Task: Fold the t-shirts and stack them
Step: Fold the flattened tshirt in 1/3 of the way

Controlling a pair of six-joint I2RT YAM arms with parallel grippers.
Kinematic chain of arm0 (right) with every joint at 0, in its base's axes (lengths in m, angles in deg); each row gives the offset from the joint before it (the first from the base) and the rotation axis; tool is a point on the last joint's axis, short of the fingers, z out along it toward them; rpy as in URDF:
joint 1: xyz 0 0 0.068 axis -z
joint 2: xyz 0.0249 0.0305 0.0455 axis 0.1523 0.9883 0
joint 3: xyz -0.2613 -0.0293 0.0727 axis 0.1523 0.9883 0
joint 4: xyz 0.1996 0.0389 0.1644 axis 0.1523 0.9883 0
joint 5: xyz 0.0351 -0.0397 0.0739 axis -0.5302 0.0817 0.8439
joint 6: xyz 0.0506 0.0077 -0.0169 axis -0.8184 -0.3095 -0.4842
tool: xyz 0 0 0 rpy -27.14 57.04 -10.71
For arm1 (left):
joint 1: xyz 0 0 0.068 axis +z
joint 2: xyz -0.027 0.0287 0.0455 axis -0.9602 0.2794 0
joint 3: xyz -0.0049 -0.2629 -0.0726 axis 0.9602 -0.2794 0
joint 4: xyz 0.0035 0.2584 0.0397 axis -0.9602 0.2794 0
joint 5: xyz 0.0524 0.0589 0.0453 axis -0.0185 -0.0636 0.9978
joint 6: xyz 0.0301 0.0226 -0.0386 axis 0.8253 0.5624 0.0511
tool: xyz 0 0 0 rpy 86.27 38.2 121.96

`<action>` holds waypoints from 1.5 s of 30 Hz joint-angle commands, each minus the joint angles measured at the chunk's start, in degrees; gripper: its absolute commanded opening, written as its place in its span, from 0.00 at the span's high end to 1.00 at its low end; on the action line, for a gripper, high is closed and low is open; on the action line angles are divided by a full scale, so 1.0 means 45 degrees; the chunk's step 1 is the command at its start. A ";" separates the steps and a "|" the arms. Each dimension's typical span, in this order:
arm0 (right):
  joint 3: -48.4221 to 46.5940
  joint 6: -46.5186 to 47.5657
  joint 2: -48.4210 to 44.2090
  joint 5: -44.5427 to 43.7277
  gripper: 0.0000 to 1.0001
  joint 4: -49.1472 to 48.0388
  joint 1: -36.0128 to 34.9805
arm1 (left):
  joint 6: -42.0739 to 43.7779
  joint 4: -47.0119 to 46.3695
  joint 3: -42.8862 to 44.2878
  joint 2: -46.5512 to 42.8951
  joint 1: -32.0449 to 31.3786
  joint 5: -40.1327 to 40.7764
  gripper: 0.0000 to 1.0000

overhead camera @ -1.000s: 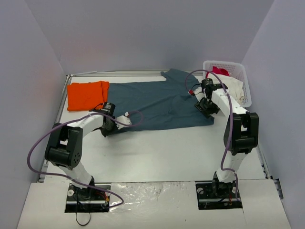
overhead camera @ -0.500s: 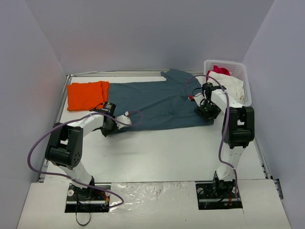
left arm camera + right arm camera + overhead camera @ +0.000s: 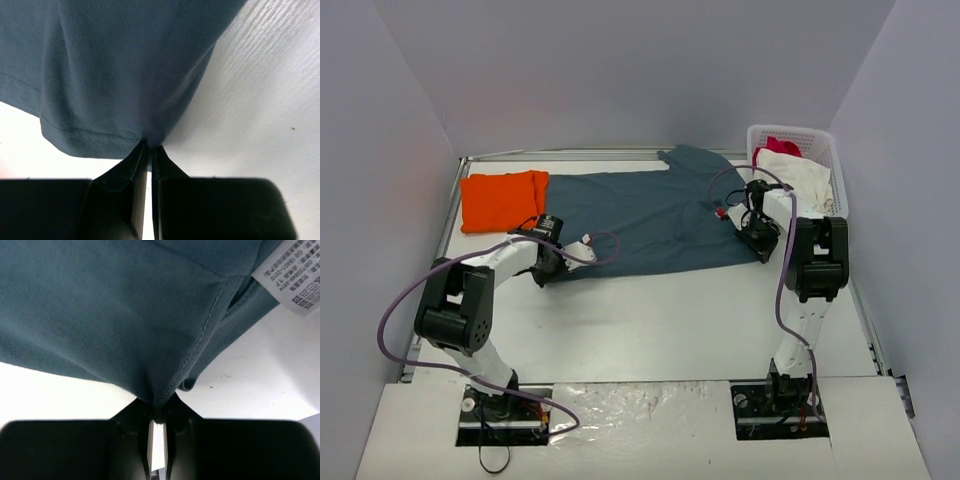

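Your left gripper [image 3: 149, 148] is pinching the hem of the blue shirt [image 3: 650, 215] at its near left corner, fingers pressed together on a small tuck of cloth, with bare table [image 3: 660, 320] showing just beside them. Your right gripper [image 3: 159, 414] is doing the same at the near right corner: the fingers are closing on a fold along a stitched seam, and a white label [image 3: 295, 277] is lying just beside that fold.

The blue shirt is lying spread flat across the far half of the table, between the orange shirt [image 3: 502, 198] and the basket [image 3: 825, 150]. The orange shirt is sitting folded in the far left corner, its right edge meeting the blue shirt's left end.

Watch the right side. The basket is standing in the far right corner, close to your right arm, and a white garment [image 3: 800, 180] is spilling over its near rim, with a pink garment [image 3: 778, 148] bunching behind it. The right arm's cable [image 3: 720, 180] is looping over the blue shirt's right part. The left arm's cable [image 3: 605, 245] is arching over the shirt's near edge, just beside the left gripper. Grey walls are closing in the table on three sides.
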 commanded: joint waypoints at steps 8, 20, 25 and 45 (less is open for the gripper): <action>0.1123 0.0802 -0.2080 -0.0160 1.00 0.1261 0.0815 | 0.0392 0.1267 -0.0193 -0.1072 -0.0088 0.0208 0.98; 0.1846 0.2247 -0.5830 0.1851 1.00 0.5362 0.1012 | 0.1428 0.6536 -0.0527 -0.7494 -0.0069 -0.0202 0.98; 0.2432 0.2619 -0.6927 0.2125 1.00 0.6108 0.1012 | 0.1643 0.7810 -0.0643 -0.9258 -0.0088 -0.0338 0.98; 0.3762 0.3030 -0.9214 0.0993 0.48 0.6382 0.0933 | 0.2835 1.1464 0.0819 -0.8245 -0.0127 -0.2093 0.47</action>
